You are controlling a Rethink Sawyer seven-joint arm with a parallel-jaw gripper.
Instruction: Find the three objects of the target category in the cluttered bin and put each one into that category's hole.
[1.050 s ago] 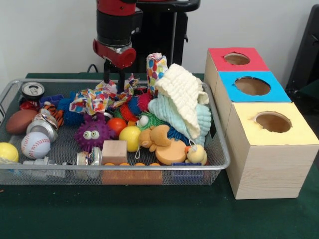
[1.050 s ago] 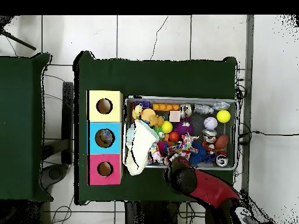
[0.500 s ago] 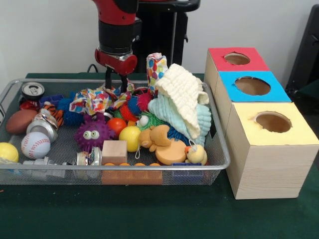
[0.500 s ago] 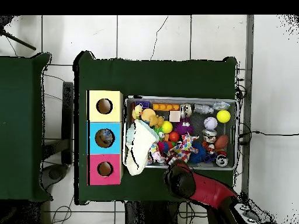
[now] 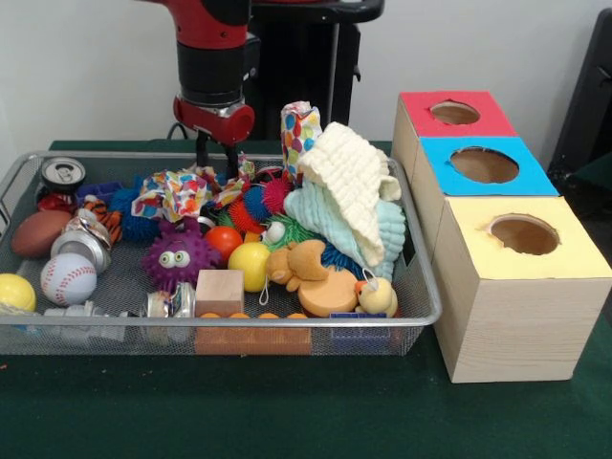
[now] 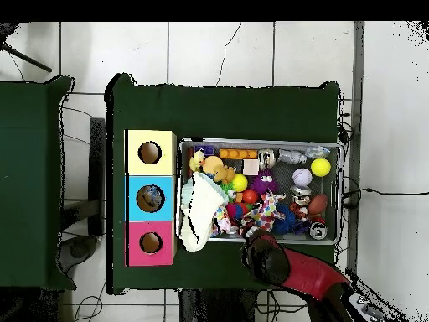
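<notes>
My gripper [image 5: 216, 156] hangs at the far rim of the wire bin [image 5: 421, 287], open, its two black fingers [image 5: 202, 151] apart just above a crumpled, brightly patterned cloth [image 5: 174, 191]. Nothing shows between them. To the right, a cream cloth [image 5: 352, 182] is draped over a pale teal cloth [image 5: 330, 225], with a patterned roll [image 5: 299, 129] behind them. Three boxes with round holes stand right of the bin: red [image 5: 483, 120], blue [image 5: 521, 177] and yellow [image 5: 574, 253]. In the overhead view the red arm [image 6: 289, 268] covers the gripper at the bin's edge [image 6: 260, 141].
The bin also holds a baseball [image 5: 67, 277], a football [image 5: 38, 232], yellow balls [image 5: 251, 263], a purple spiky toy [image 5: 177, 256], cans [image 5: 62, 172], a wooden block [image 5: 219, 292] and orange duck toys [image 5: 311, 273]. Green cloth [image 5: 287, 402] covers the table.
The gripper has lowered slightly toward the patterned cloth and drifted a little left and back toward the bin's far rim. The cloth's raised corner has settled lower.
</notes>
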